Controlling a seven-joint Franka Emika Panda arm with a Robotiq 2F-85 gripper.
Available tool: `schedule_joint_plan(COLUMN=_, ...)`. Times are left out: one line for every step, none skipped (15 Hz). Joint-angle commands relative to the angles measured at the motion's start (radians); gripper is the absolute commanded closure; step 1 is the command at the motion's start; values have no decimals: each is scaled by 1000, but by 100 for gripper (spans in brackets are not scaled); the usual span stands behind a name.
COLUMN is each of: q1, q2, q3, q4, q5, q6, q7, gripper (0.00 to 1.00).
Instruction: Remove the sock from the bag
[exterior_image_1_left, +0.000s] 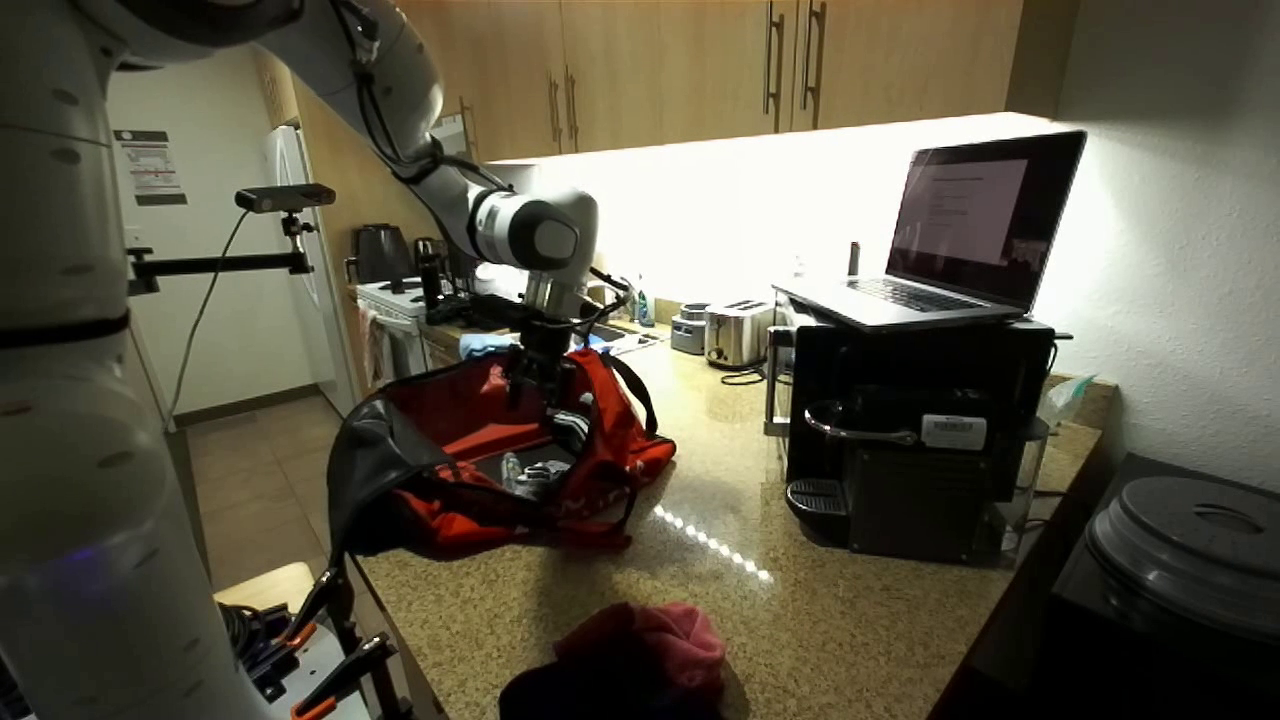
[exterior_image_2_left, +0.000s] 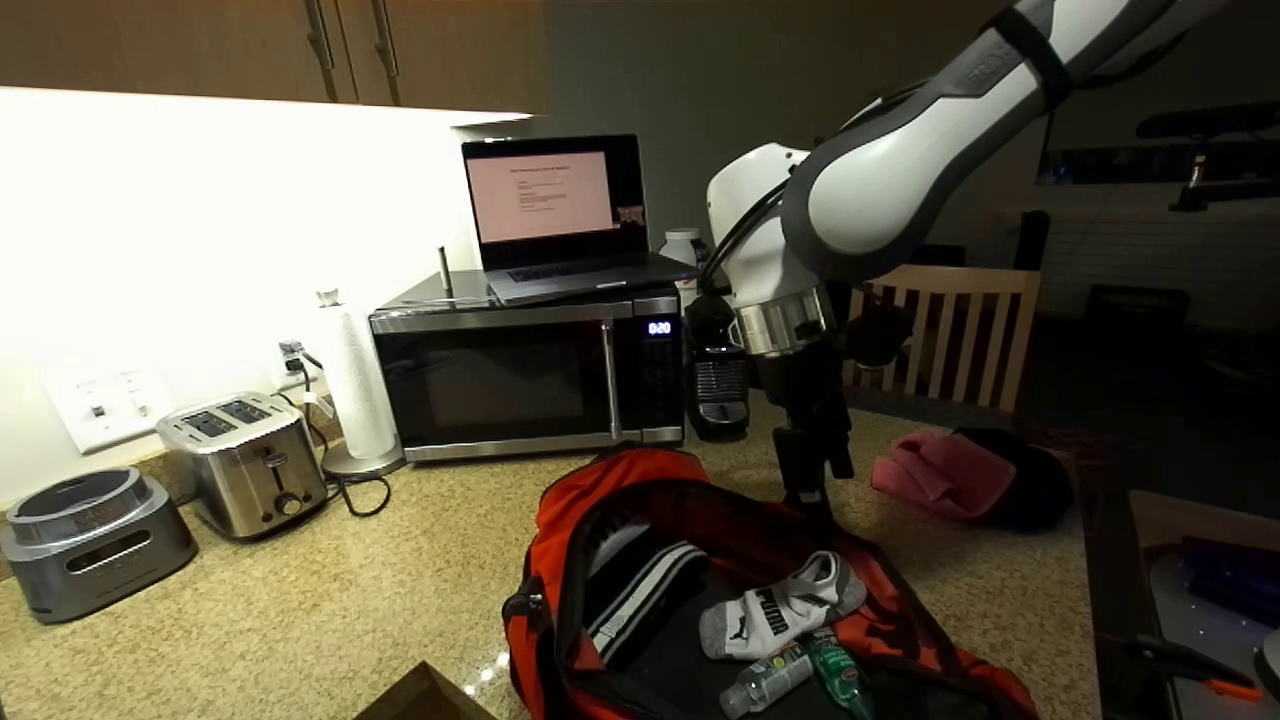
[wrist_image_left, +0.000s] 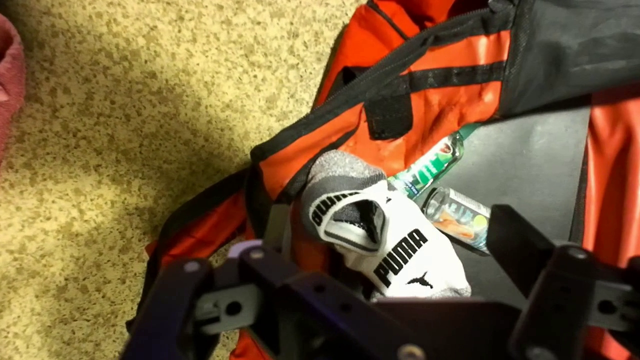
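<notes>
I have gripper spread wide, nothing held, presumably to straddle the white-and-grey Puma sock. It lies inside red duffel bag, left of clear bottle in wrist view.

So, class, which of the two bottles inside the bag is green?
The upper bottle in the wrist view, beside a red wall of the bag: it shows green, while the lower bottle looks clear.

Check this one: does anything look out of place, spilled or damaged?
The open laptop sits atop the microwave, seemingly overhanging its side; an odd, possibly precarious perch. No spill or damage stands out.
</notes>
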Motion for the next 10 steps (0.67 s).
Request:
schedule_joint_plan(q1=-8, q2=44, q3=3, q4=24, q5=-8, q6=14, q7=-60, gripper=0)
schedule_joint_plan(q1=-9, q2=54, q3=2, q4=29, q5=-7, q6=16, q7=-70, gripper=0)
schedule_joint_plan(q1=-10, q2=64, q3=2, q4=34, q5=-6, q6=16, q7=-78, gripper=0)
schedule_joint_plan(q1=-10, q2=72, q3=1, q4=39, q5=-8, q6=16, q7=-84, gripper=0)
schedule_joint_plan(q1=-10, q2=81, q3=1, q4=45, q5=-9, q6=15, q7=-90, gripper=0)
schedule_joint_plan(q1=-11, q2=88, q3=0, q4=49, q5=-11, q6=14, q7=-101, gripper=0)
schedule_joint_plan(q1=-12, q2=95, q3=-1, q4=54, q5=-11, q6=13, q7=-111, gripper=0)
schedule_joint_plan(q1=-14, q2=101, q3=-2, q4=56, q5=-10, q6=12, q7=-123, gripper=0)
schedule_joint_plan(q1=-15, q2=106, q3=-3, q4=59, q5=-10, q6=11, q7=-131, gripper=0)
schedule_joint_plan(q1=-16, q2=111, q3=-5, q4=59, q5=-13, q6=12, q7=-140, gripper=0)
